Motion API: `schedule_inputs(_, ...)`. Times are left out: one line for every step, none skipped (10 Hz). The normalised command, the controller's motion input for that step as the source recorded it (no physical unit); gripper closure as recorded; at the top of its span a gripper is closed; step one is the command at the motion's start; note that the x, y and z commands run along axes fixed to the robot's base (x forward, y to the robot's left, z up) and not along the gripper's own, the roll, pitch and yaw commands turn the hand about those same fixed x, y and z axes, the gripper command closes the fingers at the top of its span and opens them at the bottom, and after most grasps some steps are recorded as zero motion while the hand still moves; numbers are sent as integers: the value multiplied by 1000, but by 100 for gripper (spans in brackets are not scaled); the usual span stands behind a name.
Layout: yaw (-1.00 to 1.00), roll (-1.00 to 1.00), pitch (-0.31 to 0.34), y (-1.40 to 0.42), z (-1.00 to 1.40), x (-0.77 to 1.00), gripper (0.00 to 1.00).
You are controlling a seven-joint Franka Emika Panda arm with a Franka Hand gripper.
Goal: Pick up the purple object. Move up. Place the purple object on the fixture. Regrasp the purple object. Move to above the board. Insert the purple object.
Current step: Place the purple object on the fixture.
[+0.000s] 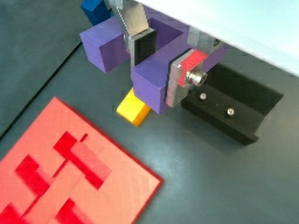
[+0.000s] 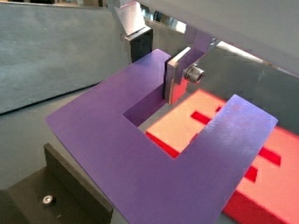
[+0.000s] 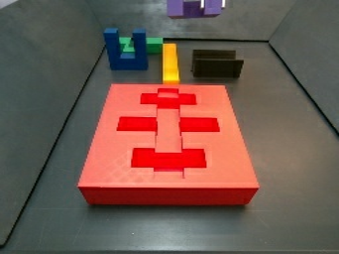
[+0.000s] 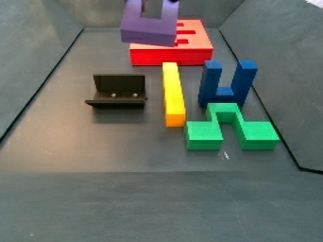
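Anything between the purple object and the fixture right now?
Nothing visible. The tool holds the purple object in the air, above the floor. The fixture stands empty, and the yellow bar lies beside it, not on it. The board lies apart.

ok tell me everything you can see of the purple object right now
The purple object is a matte, plastic-looking U-shaped block: two prongs joined by a base bar. It hangs in the air, clamped by the tool, whose silver fingers close on one of its prongs in both wrist views. In a side view its prongs point up. Nothing else touches it.
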Motion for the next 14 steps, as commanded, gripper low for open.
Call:
schedule_inputs(0, -777, 191, 283, 0, 726, 100)
schedule_inputs(0, -777, 169, 300, 0, 723, 100)
schedule_inputs(0, -757, 154, 314, 0, 749, 100)
schedule_inputs(0, -689, 174, 277, -54, 769, 100)
schedule_inputs(0, -346, 297, 234, -254, 817, 100)
schedule_inputs(0, 0, 260, 163, -437, 960, 100)
schedule_inputs(6, 0, 246, 171, -451, 986, 100)
schedule_inputs(0, -54, 171, 169, -380, 1000, 100)
schedule_inputs(0, -120, 140, 166, -231, 1000, 100)
schedule_inputs(0, -129, 123, 169, -217, 1000, 100)
schedule_inputs(0, -120, 146, 183, -231, 1000, 100)
schedule_inputs(0, -111, 143, 160, -220, 1000, 100)
schedule_inputs(0, -91, 0, 91, -311, 906, 100)
schedule_inputs(-23, -100, -51, 40, -317, 771, 100)
